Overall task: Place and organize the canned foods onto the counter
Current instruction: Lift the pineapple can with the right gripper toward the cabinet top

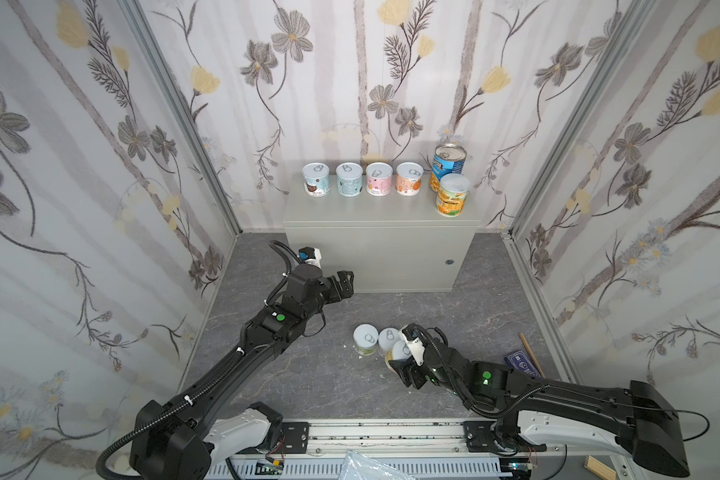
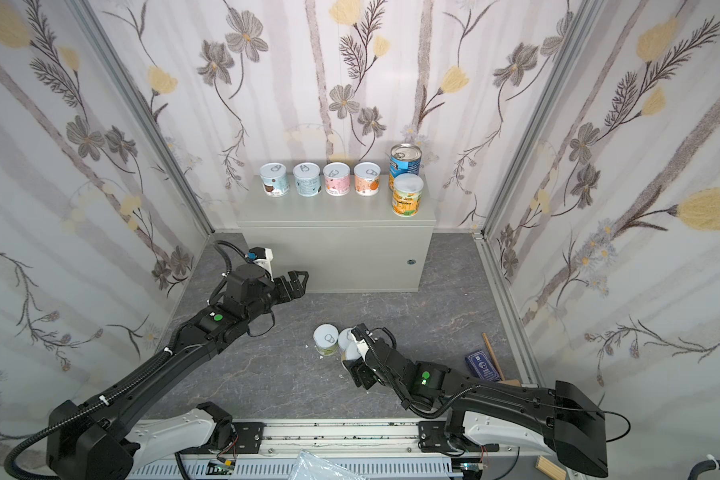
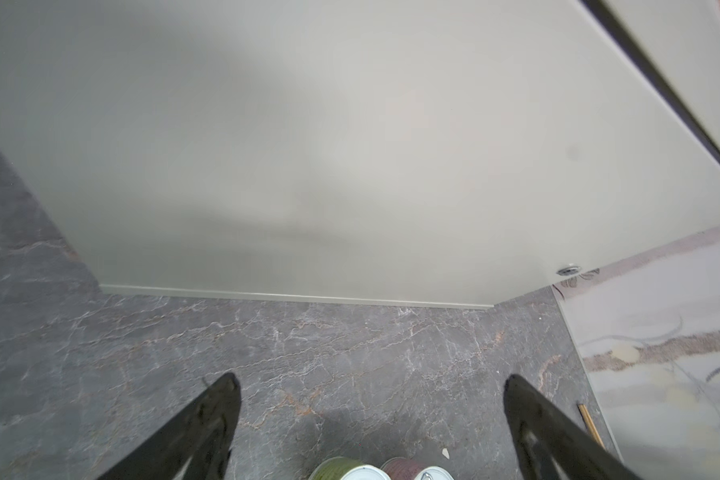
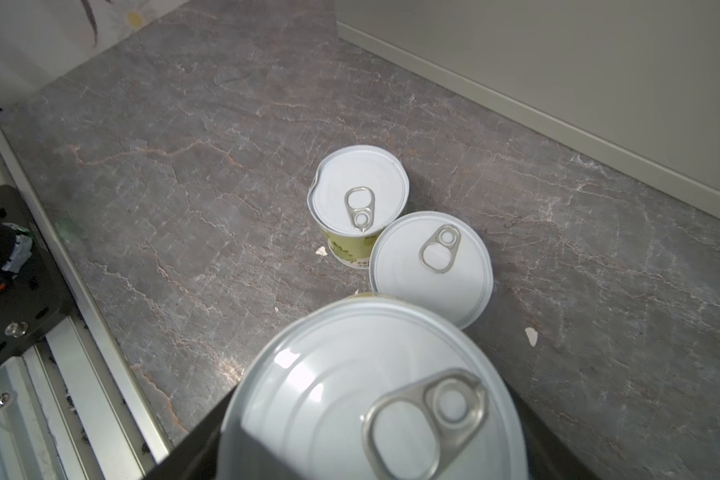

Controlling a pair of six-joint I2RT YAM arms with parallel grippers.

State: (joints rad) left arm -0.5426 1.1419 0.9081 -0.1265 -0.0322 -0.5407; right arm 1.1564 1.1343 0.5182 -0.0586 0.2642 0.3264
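Right claw (image 1: pixel 403 353) is clamped on a short can (image 4: pixel 350 395), well in front of the counter (image 1: pixel 375 249). A green can (image 4: pixel 360 195) and a second can (image 4: pixel 431 266) stand side by side, just counterward of it. Left claw (image 1: pixel 344 284) gapes empty at the counter's front. Six cans (image 1: pixel 377 178) top the counter. Likely rigid, light, slick label, dentable rim: grip mid-wall, moderate squeeze, lift straight.

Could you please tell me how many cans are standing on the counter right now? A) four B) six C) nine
B: on the counter stand a row of four short cans, plus the blue can and the orange can.
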